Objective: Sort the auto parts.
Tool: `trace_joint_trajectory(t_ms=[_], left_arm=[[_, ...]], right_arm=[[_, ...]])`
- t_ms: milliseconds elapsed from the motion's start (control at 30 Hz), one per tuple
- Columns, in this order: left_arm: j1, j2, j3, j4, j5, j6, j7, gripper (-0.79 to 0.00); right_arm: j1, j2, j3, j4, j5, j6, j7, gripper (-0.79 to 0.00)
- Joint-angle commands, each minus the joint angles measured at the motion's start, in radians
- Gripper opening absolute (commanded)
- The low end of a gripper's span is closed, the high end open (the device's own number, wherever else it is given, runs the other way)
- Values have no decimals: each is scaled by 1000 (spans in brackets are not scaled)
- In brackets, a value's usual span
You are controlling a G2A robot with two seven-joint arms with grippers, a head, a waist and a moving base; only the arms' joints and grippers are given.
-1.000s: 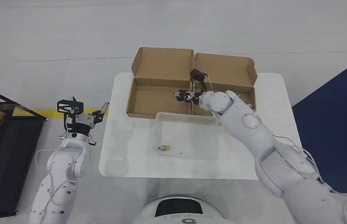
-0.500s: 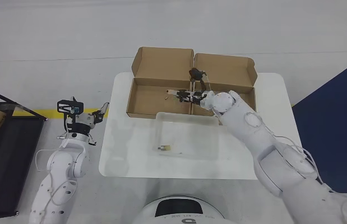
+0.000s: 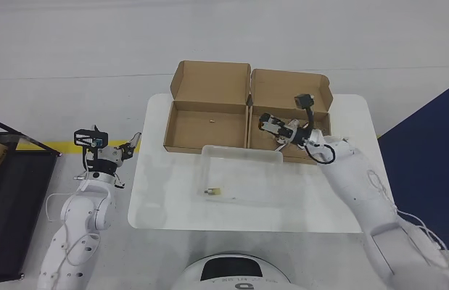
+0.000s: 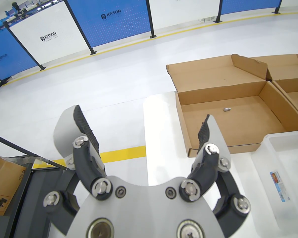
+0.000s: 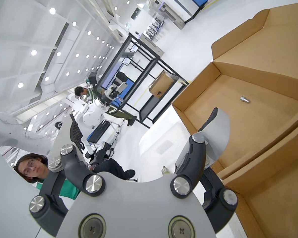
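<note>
At the near middle of the white table point(image 3: 166, 196) lies a clear plastic tray point(image 3: 260, 181). On the left part of its floor rests a small metal part point(image 3: 212, 191), lying on its side. The left wrist view shows a sticker point(image 4: 278, 183) with coloured print on the tray, its writing too small to read.

Just off the table's left edge hangs the left gripper point(image 4: 141, 122), its jaws spread wide with nothing between them. Left of it stands a black cart point(image 3: 14, 181) carrying a brown carton point(image 4: 5, 182) that bears a black printed symbol.

Along the far side of the table, just beyond the tray, two open cardboard boxes sit side by side with their walls touching and their lids folded back. The left box point(image 3: 188, 134) holds one small silver bolt point(image 3: 212, 119), lying alone toward the far middle of its floor, apart from every wall. No part can be made out in the right box point(image 3: 318, 90).

The right gripper point(image 3: 266, 122) hangs over the near left part of the right box, close to the wall shared with the left box. Its jaws are parted and hold nothing.

Far beyond the table, across the white floor, runs a fence of blue and white panels point(image 4: 111, 13), each printed with a logo and a word.
</note>
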Motion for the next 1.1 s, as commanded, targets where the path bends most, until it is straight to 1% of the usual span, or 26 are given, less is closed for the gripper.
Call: trace_joint_trajectory(t_ms=[0,567,600,633,667,733,767,833,867,900,933,1067], left_arm=[[0,0,0,0,0,0,0,0],[-2,0,-2,-2,10,8,6,0],[-1,0,6,-13,98,60,34,0],[7,-1,38,-24,202,107,52,0],[10,-5,81,-36,258,123,54,0],[-16,-6,127,-57,305,77,23,0],[-32,-5,150,-61,362,55,8,0],[-62,-5,206,-61,444,-22,-31,0],[-77,-4,233,-64,468,-76,-59,0],[-93,-6,243,-70,463,-88,-95,0],[-101,-8,247,-78,458,-76,-111,0],[-101,-8,247,-78,458,-76,-111,0]], right_arm=[[-34,20,32,-49,25,12,12,0],[-34,20,32,-49,25,12,12,0],[-34,20,32,-49,25,12,12,0],[-34,20,32,-49,25,12,12,0],[-34,20,32,-49,25,12,12,0],[-34,20,32,-49,25,12,12,0],[-34,20,32,-49,25,12,12,0],[-34,20,32,-49,25,12,12,0],[-34,20,32,-49,25,12,12,0],[-34,20,32,-49,25,12,12,0],[-34,20,32,-49,25,12,12,0],[-34,20,32,-49,25,12,12,0]])
